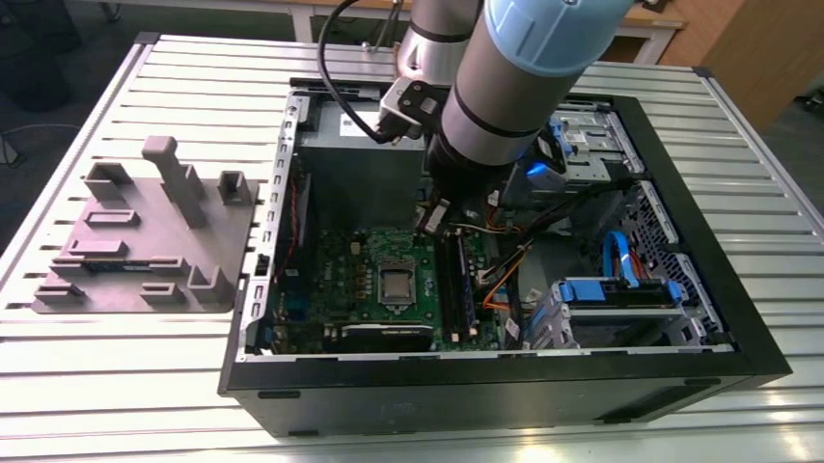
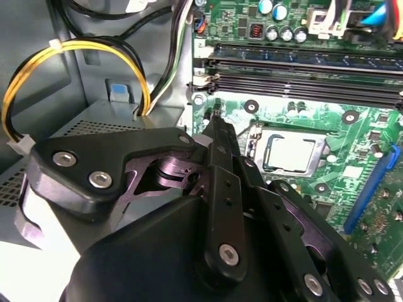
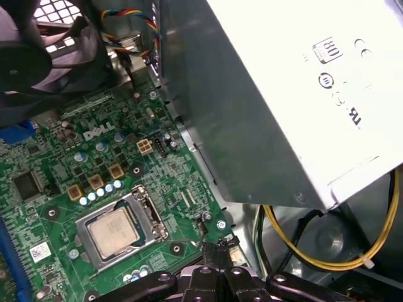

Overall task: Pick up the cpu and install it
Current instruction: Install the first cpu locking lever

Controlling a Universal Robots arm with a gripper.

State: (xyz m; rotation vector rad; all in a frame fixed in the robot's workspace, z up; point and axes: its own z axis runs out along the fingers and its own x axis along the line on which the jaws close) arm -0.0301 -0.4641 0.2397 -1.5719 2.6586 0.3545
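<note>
The gripper, fingers pressed together on nothing, hangs over the motherboard at its edge beside the power supply. The cpu lies flat in its socket mid-board; a skewed descent could gouge nearby components

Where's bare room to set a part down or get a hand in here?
Bare table on the exterior view's right of the computer case, and on the camera side of the grey fixture. Inside it's crowded: arm and cables beside the cpu.
</note>
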